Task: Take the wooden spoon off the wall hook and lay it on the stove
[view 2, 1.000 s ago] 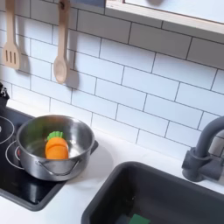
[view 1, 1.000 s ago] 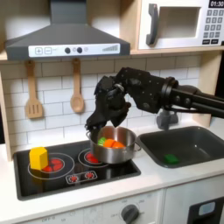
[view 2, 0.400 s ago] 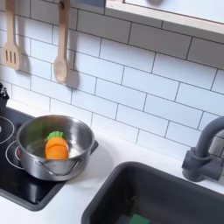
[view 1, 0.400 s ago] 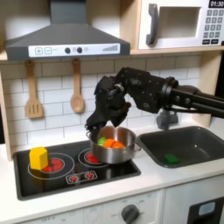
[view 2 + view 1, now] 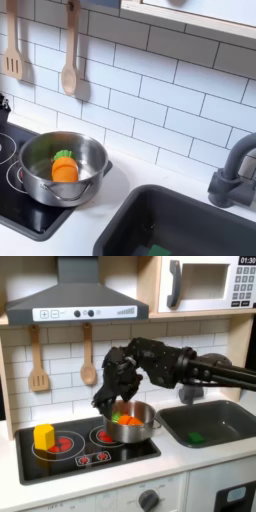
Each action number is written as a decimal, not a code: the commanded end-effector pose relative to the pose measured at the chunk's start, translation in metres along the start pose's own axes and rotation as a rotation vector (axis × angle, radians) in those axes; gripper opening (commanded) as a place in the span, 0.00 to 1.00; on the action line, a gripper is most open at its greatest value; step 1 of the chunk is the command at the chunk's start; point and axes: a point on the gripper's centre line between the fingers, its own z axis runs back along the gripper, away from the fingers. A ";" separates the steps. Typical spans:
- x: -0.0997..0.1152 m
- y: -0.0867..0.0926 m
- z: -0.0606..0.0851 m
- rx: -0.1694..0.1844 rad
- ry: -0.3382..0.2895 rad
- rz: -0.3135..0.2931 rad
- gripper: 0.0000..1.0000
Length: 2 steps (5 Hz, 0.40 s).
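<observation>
In the first exterior view the dark gripper (image 5: pixel 108 396) is blending into the arm, so whether its fingers are spread or closed cannot be told. One wooden spoon (image 5: pixel 88 362), light brown with a slim handle and oval bowl, is hanging on the tiled wall at the gripper's 10 o'clock, beside one slotted spatula (image 5: pixel 38 364). One pot (image 5: pixel 130 422) is sitting on the stove (image 5: pixel 60 461) with its two red burners.

Two wooden utensils are counted on the wall: one wooden spoon (image 5: pixel 88 359) and one slotted spatula (image 5: pixel 38 359) at its 9 o'clock. One stove (image 5: pixel 60 461) with two red burner rings is counted, carrying one steel pot (image 5: pixel 131 423) and one yellow block (image 5: pixel 44 436). One sink (image 5: pixel 215 422) is counted.
</observation>
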 end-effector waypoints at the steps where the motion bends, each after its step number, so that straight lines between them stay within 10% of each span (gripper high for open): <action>1: 0.021 0.012 -0.016 -0.063 -0.104 -0.004 1.00; 2: 0.037 0.018 -0.022 -0.159 -0.204 -0.065 1.00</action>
